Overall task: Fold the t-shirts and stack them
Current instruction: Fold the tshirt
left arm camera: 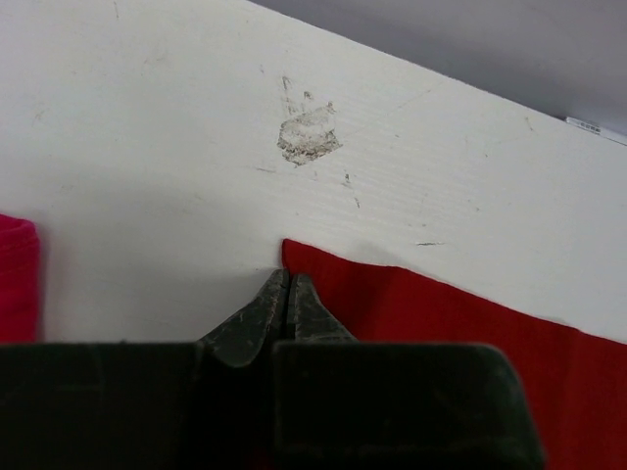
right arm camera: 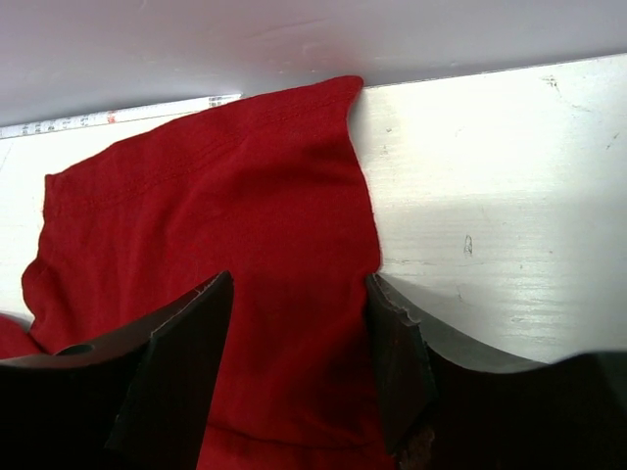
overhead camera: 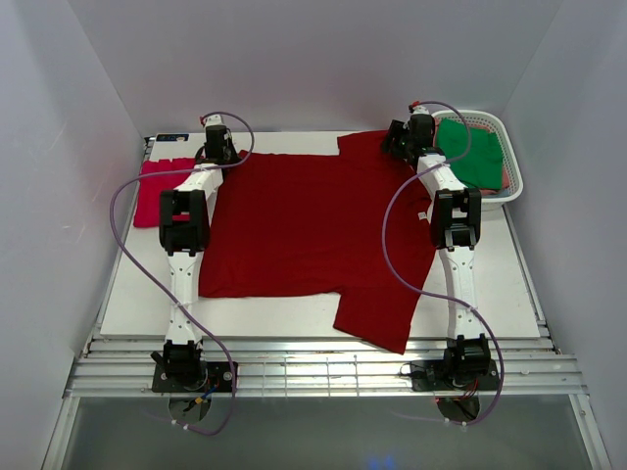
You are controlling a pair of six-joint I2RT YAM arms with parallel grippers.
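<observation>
The large dark red t-shirt lies spread flat over the middle of the white table, one sleeve hanging toward the near edge. My left gripper is at its far left corner; in the left wrist view the jaws are closed together right at the cloth's corner, with the edge running in between them. My right gripper is open over the far right sleeve; in the right wrist view the sleeve lies flat between the spread fingers. A folded pinkish-red t-shirt lies at the far left. A green t-shirt lies in the basket.
The white slotted basket stands at the far right corner of the table. The pinkish-red shirt's edge shows just left of my left gripper. Grey walls close in the back and both sides. The table ends at metal rails near the arm bases.
</observation>
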